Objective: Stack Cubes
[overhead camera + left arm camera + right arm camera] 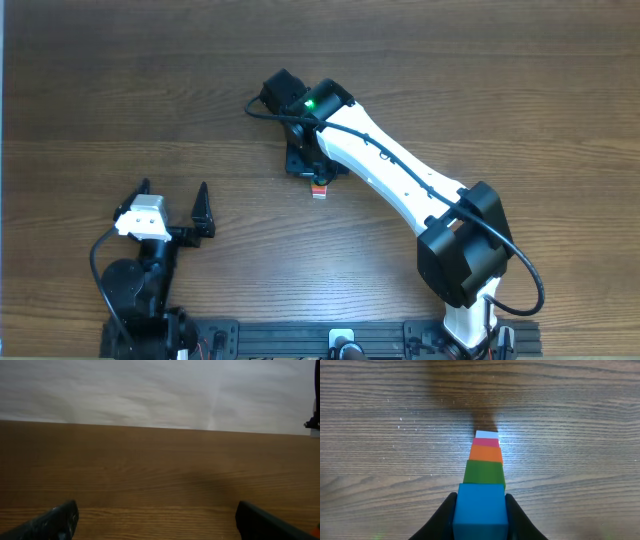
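Note:
A stack of cubes (485, 455) stands on the wooden table (380, 420): a pale cube at the bottom, then pink, orange (486, 453) and green (484, 472). A blue cube (480, 509) sits at the top, directly over the green one, with my right gripper (481, 512) shut on its sides. I cannot tell whether the blue cube rests on the green one. From above, the right gripper (312, 165) covers most of the stack, whose lower edge (319, 190) peeks out. My left gripper (172, 205) stands open near the front left, with nothing between its fingers (60, 519).
Bare wooden tabletop (520, 90) surrounds the stack on all sides. The right arm (400, 180) stretches diagonally from the front right toward the table's middle. A pale wall (150, 390) rises beyond the far table edge.

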You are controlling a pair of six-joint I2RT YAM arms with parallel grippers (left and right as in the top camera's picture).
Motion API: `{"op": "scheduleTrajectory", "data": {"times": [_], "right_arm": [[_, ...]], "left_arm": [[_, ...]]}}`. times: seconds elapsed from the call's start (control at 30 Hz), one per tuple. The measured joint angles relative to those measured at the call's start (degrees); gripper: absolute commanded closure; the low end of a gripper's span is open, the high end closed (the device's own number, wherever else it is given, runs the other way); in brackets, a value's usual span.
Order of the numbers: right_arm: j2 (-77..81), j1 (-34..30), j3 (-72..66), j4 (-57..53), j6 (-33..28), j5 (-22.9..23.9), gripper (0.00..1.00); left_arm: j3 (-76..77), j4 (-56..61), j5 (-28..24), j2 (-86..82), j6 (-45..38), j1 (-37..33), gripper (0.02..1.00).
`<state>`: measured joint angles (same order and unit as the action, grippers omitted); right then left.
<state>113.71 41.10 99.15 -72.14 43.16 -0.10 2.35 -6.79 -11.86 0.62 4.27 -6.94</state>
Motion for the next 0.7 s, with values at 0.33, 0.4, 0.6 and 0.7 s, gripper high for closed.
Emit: {"op": "scheduleTrajectory", "data": {"times": [0.33, 0.4, 0.6, 0.7], "right_arm": [[0.04, 0.0, 0.0, 0.02, -0.11, -0.2, 0.737], [0.04, 0.0, 0.0, 0.0, -0.09, -0.2, 0.733], [0.04, 0.0, 0.0, 0.0, -0.11, -0.2, 0.73], [0.04, 0.0, 0.0, 0.02, -0.09, -0.2, 0.73]], "left_arm": [[0.0, 0.0, 0.0, 0.0, -0.02, 0.0, 0.02], [0.0, 0.0, 0.0, 0.0, -0.02, 0.0, 0.018], [0.0, 0.0, 0.0, 0.0, -0.02, 0.0, 0.018], [0.0, 0.0, 0.0, 0.0, -0.02, 0.0, 0.018]]}}
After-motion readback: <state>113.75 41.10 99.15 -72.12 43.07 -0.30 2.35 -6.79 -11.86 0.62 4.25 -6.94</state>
